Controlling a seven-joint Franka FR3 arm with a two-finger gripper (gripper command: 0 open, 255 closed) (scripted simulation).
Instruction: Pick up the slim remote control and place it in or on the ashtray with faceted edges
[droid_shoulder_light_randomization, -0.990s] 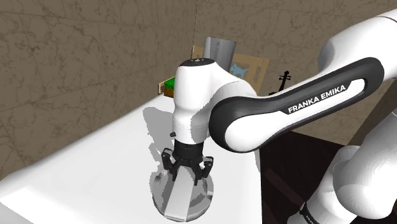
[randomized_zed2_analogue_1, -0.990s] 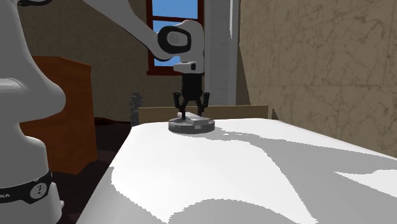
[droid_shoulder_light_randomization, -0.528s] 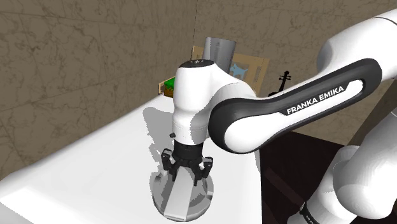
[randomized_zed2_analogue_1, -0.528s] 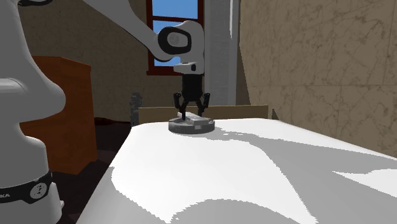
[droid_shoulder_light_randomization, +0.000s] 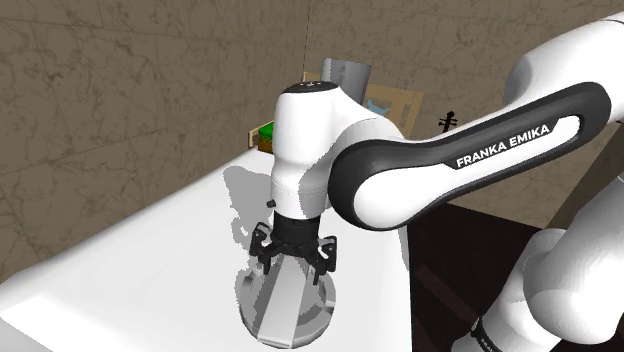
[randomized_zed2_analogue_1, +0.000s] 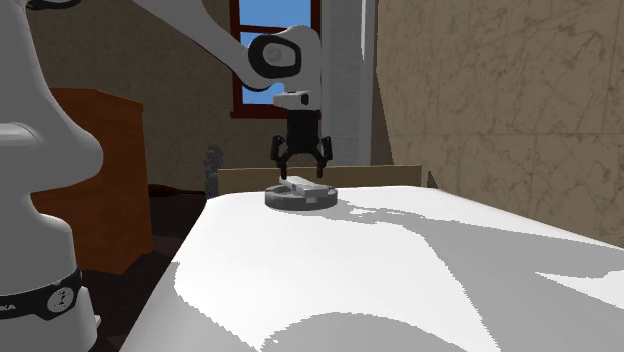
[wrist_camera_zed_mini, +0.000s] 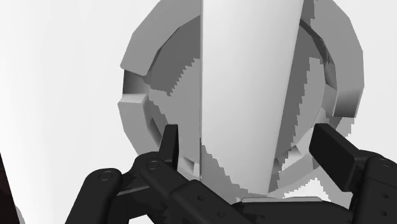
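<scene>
Two black fingers of the gripper (wrist_camera_zed_mini: 250, 143) hang spread and empty above the slim remote (wrist_camera_zed_mini: 248, 83), which lies across the faceted ashtray (wrist_camera_zed_mini: 137, 108) near the edge of the table (randomized_zed2_analogue_1: 400, 260). Perched on the rim, the remote could slide off if a finger clips it.

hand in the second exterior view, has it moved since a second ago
Yes. The hand has risen straight up from the ashtray, leaving the remote lying across it.
</scene>
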